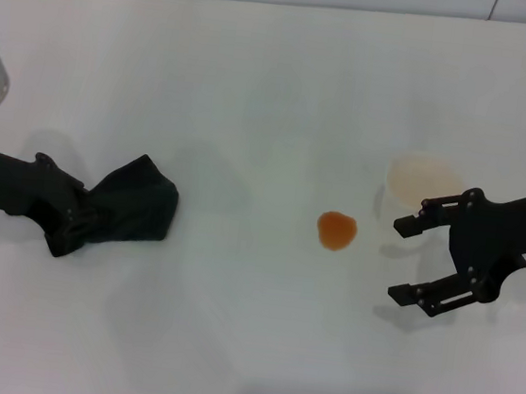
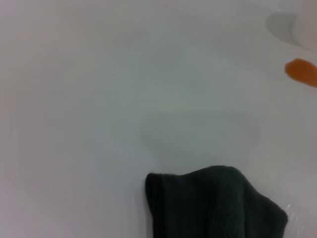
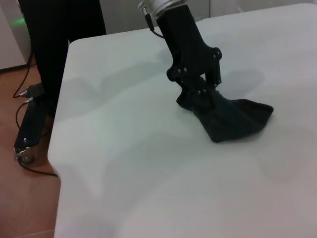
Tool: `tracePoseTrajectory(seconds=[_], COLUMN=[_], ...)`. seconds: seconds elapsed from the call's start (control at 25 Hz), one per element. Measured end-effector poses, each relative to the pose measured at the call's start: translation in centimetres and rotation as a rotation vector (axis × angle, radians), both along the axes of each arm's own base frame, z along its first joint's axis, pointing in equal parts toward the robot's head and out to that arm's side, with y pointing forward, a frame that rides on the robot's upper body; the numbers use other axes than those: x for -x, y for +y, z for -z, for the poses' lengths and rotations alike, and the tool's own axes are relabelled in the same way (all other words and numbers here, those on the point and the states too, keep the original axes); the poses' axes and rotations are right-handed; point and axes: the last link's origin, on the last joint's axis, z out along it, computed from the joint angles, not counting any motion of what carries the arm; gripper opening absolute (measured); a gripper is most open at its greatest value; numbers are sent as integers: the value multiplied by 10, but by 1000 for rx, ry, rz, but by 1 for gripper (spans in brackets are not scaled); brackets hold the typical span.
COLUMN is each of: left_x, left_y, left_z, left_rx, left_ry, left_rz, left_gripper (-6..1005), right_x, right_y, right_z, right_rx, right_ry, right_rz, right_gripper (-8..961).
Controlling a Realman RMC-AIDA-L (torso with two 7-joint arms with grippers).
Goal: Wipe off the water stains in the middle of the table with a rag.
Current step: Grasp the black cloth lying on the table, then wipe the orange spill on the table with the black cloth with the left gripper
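A small round orange-amber water stain [image 1: 336, 229] lies on the white table [image 1: 257, 82] near the middle; it also shows in the left wrist view [image 2: 302, 72]. My left gripper [image 1: 75, 218] is shut on the dark green-black rag [image 1: 134, 206], which hangs onto the table well left of the stain. The rag also shows in the left wrist view [image 2: 213, 206] and the right wrist view [image 3: 230, 119], where the left gripper [image 3: 200, 94] pinches its top. My right gripper [image 1: 403, 259] is open and empty, just right of the stain.
A pale translucent cup [image 1: 422, 180] stands on the table just behind my right gripper. The table's edge [image 3: 57, 148] shows in the right wrist view, with a black stand and cables [image 3: 29, 124] on the floor beyond it.
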Motion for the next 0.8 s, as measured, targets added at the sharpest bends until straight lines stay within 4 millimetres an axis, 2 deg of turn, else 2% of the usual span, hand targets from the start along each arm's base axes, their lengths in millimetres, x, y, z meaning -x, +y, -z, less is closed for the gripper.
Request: tracePoseTrajectory(seconds=[0.12, 0.44, 0.64, 0.8], left_x=[-8, -41, -71, -88], left_y=[2, 15, 28, 40], left_z=[2, 4, 26, 42], left_rx=[11, -2, 54, 71], left_ry=[-18, -162, -197, -190], left_rz=[2, -36, -24, -31], left_gripper=[98, 98, 98, 98], right_x=[-1, -1, -4, -6], right_y=[-1, -5, -12, -19], right_z=[0, 0, 0, -1], right_rx=[2, 9, 20, 25], right_ry=[3, 36, 61, 98], right_rz=[4, 11, 7, -16], right_gripper=[822, 822, 821, 821])
